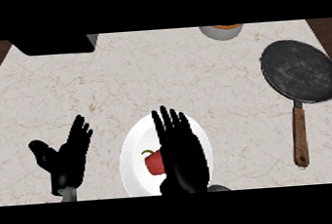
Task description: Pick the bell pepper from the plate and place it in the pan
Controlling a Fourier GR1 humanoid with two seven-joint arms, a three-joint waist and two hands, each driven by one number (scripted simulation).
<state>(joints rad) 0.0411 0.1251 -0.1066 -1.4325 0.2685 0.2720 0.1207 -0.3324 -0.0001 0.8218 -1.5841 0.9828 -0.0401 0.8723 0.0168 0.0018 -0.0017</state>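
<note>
Pale marbled stone makes up the table (158,70), seen steeply from above in the single head view, with dark wood showing past its left and right edges. Near the lower middle sits a white plate (134,157), and on it lies the red bell pepper (153,162), green stem toward the left. The right robot hand (180,149) hangs over the plate with its fingers straight and spread wide, holding nothing; it covers the pepper's right side, which suggests it is lined up to close on the pepper, though whether it touches it cannot be told. The left robot hand (65,157) rests left of the plate, fingers up and relaxed, also empty, apparently kept out of the way. The dark pan (300,70) waits well apart at the upper right, its wooden handle (299,139) pointing toward the near edge. A black box (56,44) and a grey bowl (221,31) sit along the far edge.
</note>
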